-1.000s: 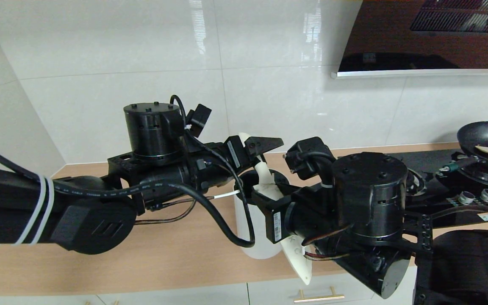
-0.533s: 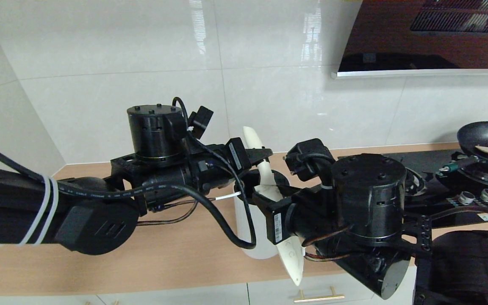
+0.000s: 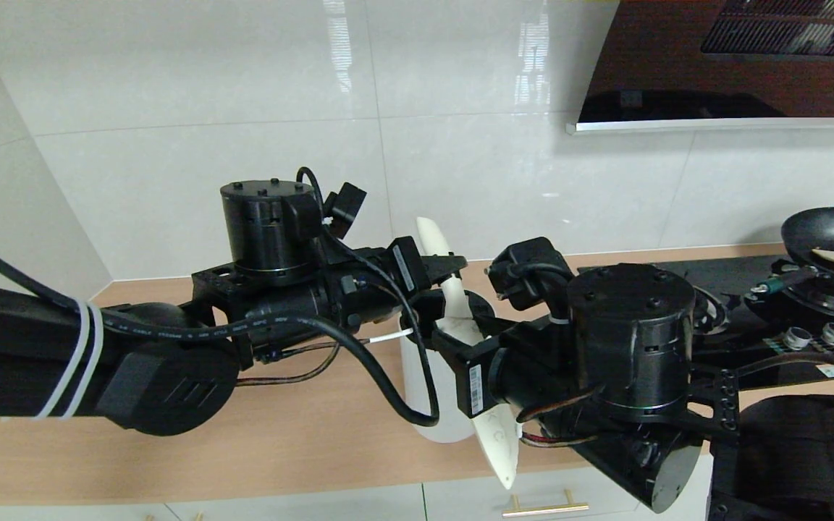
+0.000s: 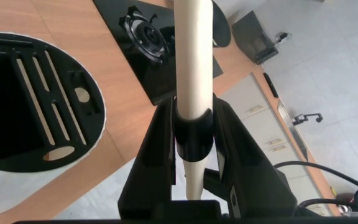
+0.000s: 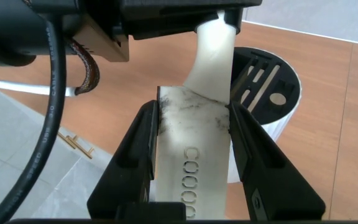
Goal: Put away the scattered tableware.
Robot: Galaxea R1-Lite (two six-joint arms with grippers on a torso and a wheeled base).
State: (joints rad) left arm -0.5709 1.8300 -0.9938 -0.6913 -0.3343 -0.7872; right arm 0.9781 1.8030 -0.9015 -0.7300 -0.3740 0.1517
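Note:
A cream knife (image 3: 493, 434) hangs tilted over a white utensil holder (image 3: 453, 416) with a black slotted top, which stands on the wooden counter (image 3: 279, 441). My left gripper (image 3: 447, 266) is shut on the knife's round handle (image 4: 193, 56), and in the left wrist view the holder (image 4: 39, 171) lies to the left of it. My right gripper (image 3: 464, 340) is shut on the flat blade (image 5: 194, 143), one finger against each edge. In the right wrist view the holder (image 5: 272, 93) stands beyond the blade, and the left gripper (image 5: 222, 15) clasps the handle at the far end.
A black cooktop (image 3: 743, 289) lies to the right, with a black pan (image 3: 833, 231) on a burner. A dark range hood (image 3: 735, 65) hangs above it. The tiled wall stands close behind. White drawers with a brass handle (image 3: 544, 504) sit under the counter edge.
My left gripper, open a second ago, has shut on the knife handle. The knife swung a little, its blade tip moving left. The right arm has hardly moved.

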